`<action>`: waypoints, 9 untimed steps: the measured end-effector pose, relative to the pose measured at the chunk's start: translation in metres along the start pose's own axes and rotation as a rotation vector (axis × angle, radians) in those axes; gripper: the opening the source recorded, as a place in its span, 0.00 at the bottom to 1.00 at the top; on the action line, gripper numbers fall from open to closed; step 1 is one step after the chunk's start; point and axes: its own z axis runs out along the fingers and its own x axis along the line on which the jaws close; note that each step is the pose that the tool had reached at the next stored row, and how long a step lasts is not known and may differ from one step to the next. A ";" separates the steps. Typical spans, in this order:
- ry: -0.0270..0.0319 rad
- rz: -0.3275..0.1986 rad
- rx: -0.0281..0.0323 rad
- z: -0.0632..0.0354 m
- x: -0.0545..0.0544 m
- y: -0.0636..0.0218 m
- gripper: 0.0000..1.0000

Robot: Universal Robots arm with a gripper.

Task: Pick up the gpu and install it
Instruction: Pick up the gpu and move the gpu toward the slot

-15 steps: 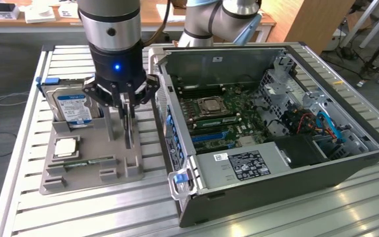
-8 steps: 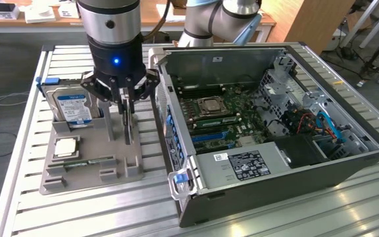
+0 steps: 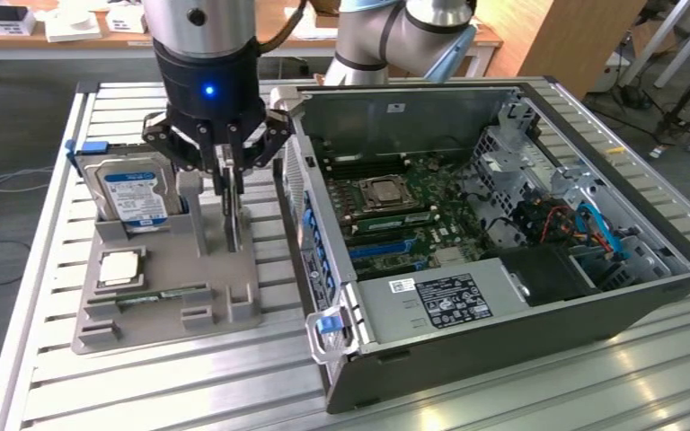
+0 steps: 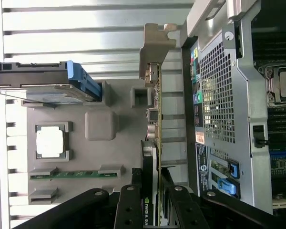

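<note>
The gpu point(image 3: 234, 224) point(image 4: 155, 129) is held upright above the grey holder tray point(image 3: 219, 269) point(image 4: 128, 152), and its silver bracket points away from the gripper point(image 3: 227, 180) point(image 4: 152, 179). The gripper is directly above the card, with one finger on each face, closed on its upper edge. The arm point(image 3: 201, 45) hangs straight down over the tray, with the wrist vertical. In the same tray are a hard drive point(image 3: 137, 193) point(image 4: 43, 81) standing upright, a processor point(image 3: 121, 268) point(image 4: 50, 141) lying flat and a RAM stick point(image 3: 159, 294) point(image 4: 71, 175). The open computer case point(image 3: 489, 350) point(image 4: 219, 95) lies just beside the tray, on the exterior view's right, and its rear wall is near the card. Everything rests on a slatted metal table point(image 3: 177, 377) point(image 4: 86, 28).
</note>
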 end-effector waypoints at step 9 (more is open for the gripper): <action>0.0006 0.000 -0.0071 -0.0225 -0.001 0.0021 0.27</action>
